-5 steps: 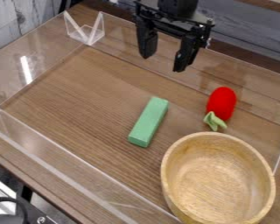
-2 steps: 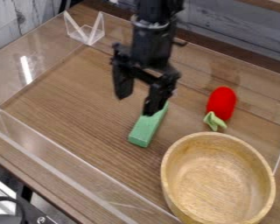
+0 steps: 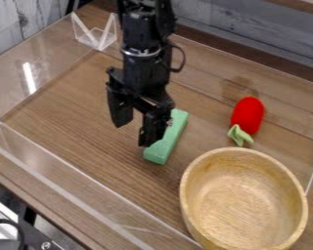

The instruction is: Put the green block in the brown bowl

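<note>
Arm: my gripper (image 3: pixel 145 114) has swung down from the far edge of the table, first toward the middle and now right beside the block, on the picture's left of it. In the earliest view it was well apart from everything I need.
Jaws: spread wide, as far as I can judge, with nothing between them that I can see; one finger is close to the block or just over its edge.
Green block: lying flat on the wooden table (image 3: pixel 55 132), near the bowl, its long side running obliquely. I see no shift in it since the earlier views. Point of aim is here (image 3: pixel 167 137).
Brown bowl: same place as before, close to the near right of the picture, nothing visible inside (image 3: pixel 245 200).
Red thing: the rounded piece with the green tip (image 3: pixel 248 115) sits beyond the bowl, unmoved, and I have no business with it.
Meaning for the task: the approach is nearly done, the grasp is not. I judge I need to ease across so the fingers straddle the block's narrow width, then lower and close; going down off-centre could nudge it toward the bowl.
Hard to see: the dark arm covers part of the table behind it, and one camera won't tell me how high the fingertips are or whether they touch the block. The bowl's near rim runs close to the picture's bottom edge.
</note>
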`<state>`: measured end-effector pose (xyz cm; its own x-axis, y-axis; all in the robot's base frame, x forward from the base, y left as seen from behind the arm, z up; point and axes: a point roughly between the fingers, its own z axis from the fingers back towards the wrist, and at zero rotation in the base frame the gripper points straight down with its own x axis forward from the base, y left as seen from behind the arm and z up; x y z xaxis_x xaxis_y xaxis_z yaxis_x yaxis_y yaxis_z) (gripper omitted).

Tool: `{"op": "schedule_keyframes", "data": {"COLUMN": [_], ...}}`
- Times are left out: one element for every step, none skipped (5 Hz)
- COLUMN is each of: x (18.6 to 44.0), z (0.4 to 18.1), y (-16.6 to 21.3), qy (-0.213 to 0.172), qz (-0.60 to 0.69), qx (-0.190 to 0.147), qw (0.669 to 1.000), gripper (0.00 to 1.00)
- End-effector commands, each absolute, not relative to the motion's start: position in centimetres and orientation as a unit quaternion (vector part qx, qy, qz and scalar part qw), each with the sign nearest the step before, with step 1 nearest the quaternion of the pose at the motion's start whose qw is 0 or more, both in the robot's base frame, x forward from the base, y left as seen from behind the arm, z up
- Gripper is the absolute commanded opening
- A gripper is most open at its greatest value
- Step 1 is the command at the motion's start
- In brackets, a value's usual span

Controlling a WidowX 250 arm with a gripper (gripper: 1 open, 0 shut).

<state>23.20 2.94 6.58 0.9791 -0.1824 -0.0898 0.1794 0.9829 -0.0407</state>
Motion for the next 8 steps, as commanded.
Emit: {"op": "schedule_keyframes", "data": {"x": [23.8, 24.0, 24.4, 24.7, 24.8, 24.9, 25.1, 25.2], "z": [6.6, 5.9, 5.3, 5.4, 6.0, 6.2, 6.5, 6.5], "y": [2.8, 2.3, 1.6, 1.0, 0.6, 0.7, 1.0, 1.4], "qy": [0.021, 0.014, 0.002, -0.011, -0.022, -0.029, -0.039, -0.045], "qz": [-0.093, -0.093, -0.094, -0.095, -0.098, -0.098, -0.094, -0.084], "qx": [-0.014, -0.015, -0.019, -0.027, -0.037, -0.045, -0.052, -0.056], "qw": [0.995, 0.995, 0.995, 0.995, 0.994, 0.994, 0.993, 0.994], "gripper": [1.00, 1.00, 1.00, 1.00, 1.00, 1.00, 1.00, 1.00]}}
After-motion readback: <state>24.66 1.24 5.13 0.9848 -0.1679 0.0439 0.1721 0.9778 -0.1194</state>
